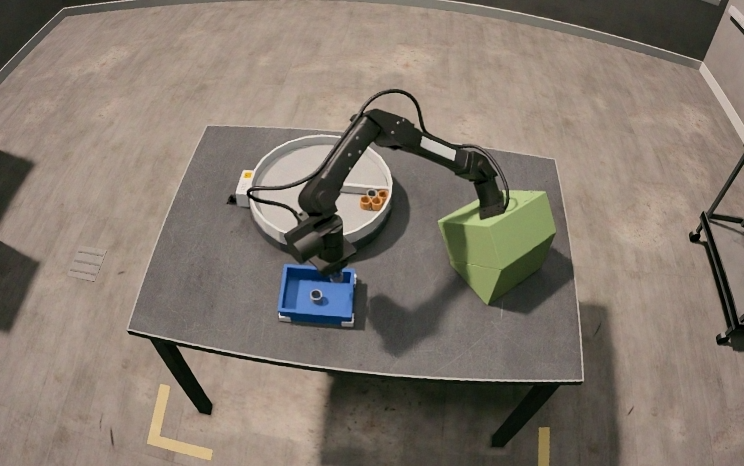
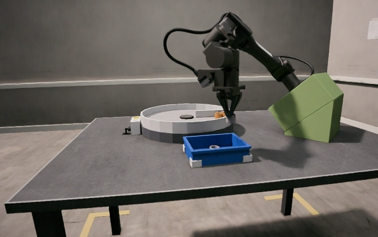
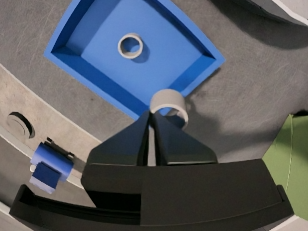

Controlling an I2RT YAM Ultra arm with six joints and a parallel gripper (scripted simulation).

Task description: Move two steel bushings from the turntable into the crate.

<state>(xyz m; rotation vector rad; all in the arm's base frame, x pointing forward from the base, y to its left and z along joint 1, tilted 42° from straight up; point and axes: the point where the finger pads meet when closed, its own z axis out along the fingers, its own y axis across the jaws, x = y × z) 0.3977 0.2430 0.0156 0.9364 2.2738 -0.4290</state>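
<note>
My gripper (image 1: 335, 272) (image 2: 228, 116) (image 3: 151, 116) is shut on the wall of a grey steel bushing (image 2: 231, 119) (image 3: 168, 98), which hangs from the fingertips. It is over the rear right part of the blue crate (image 1: 293, 316) (image 2: 220, 158) (image 3: 92, 83), above its rim. Another steel bushing (image 1: 316, 300) (image 2: 214, 147) (image 3: 120, 47) stands on the crate floor. On the turntable (image 1: 296, 164) (image 2: 164, 127), several copper-coloured bushings (image 1: 376, 205) (image 2: 218, 115) stand in a cluster at the right, with a grey bushing (image 1: 372, 194) among them.
A low white divider (image 1: 359, 186) (image 2: 205, 113) stands on the turntable behind the cluster. The turntable's raised rim lies just behind the crate. A white box (image 1: 244, 192) (image 2: 135, 126) sits at the turntable's left. The green arm base (image 1: 499, 246) (image 2: 309, 111) stands at the right.
</note>
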